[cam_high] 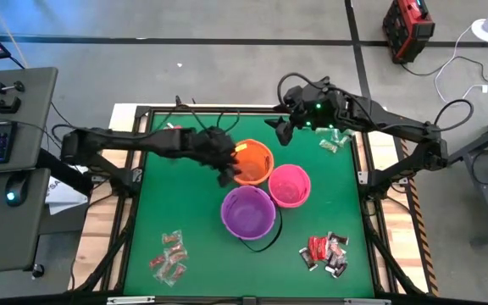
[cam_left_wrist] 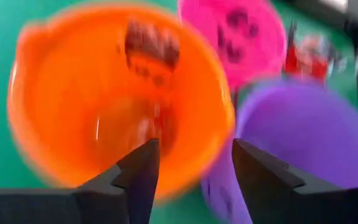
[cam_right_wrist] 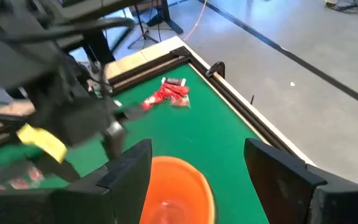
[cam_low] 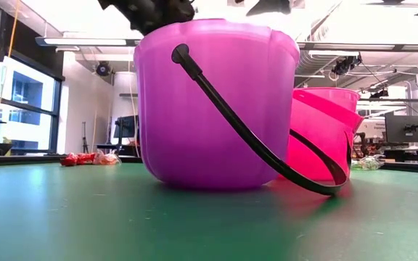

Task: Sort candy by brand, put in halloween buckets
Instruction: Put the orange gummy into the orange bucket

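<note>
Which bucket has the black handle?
The purple bucket, nearest the table's front edge. Its thin black handle hangs down to the green mat. The orange bucket and pink bucket show no handle.

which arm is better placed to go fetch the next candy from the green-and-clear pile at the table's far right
Right, probably. The right gripper hangs open just beside that green-and-clear pile, holding nothing. The left gripper is open over the orange bucket, farther away, with the buckets between it and the pile.
</note>
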